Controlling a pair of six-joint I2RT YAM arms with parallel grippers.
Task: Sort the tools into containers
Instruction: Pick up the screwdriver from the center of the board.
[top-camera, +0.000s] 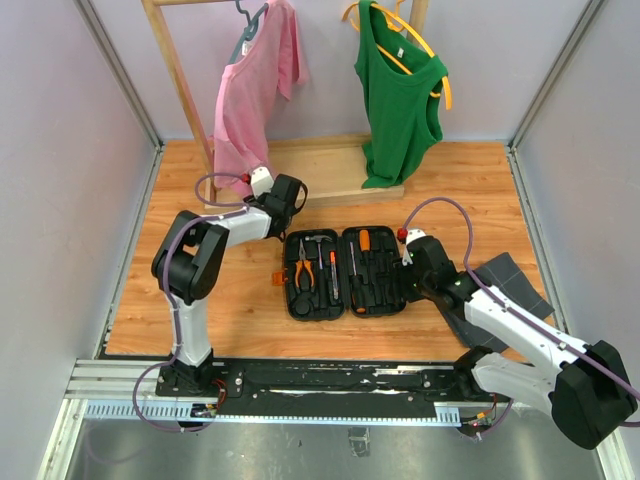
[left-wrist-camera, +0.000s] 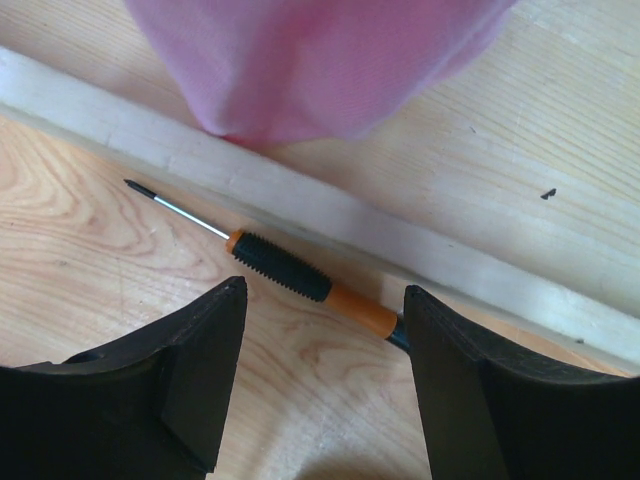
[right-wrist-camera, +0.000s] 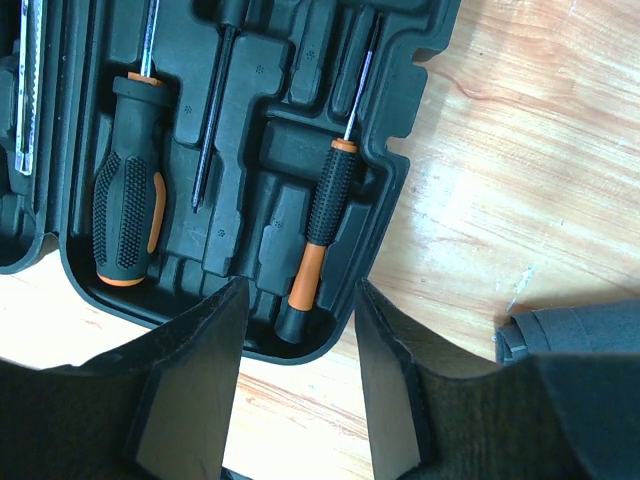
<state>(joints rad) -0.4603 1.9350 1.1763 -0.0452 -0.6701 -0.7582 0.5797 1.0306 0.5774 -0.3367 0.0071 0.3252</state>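
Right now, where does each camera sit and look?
Top: above, behind the arms, looking down at the open case; both arms show.
Left wrist: on the left gripper, facing a loose screwdriver and pink shirt; fingers show.
Right wrist: on the right gripper, facing the case; fingers show.
Shared: top and right wrist both see the case.

"Much room around the left gripper (left-wrist-camera: 322, 290)?"

"Only on the near side, where the counter (left-wrist-camera: 100, 290) is bare. The loose screwdriver (left-wrist-camera: 280, 268) lies just beside the rack's base rail (left-wrist-camera: 300, 195), and the pink shirt (left-wrist-camera: 320, 60) hangs low over that rail."

"And on the right?"

"The right gripper (right-wrist-camera: 298, 290) is over the outer edge of the case (right-wrist-camera: 400, 170). Moulded ridges crowd the slim screwdriver (right-wrist-camera: 320, 215) on both sides. There's bare wood between the case and the grey cloth (right-wrist-camera: 575, 330), so that gap is open."
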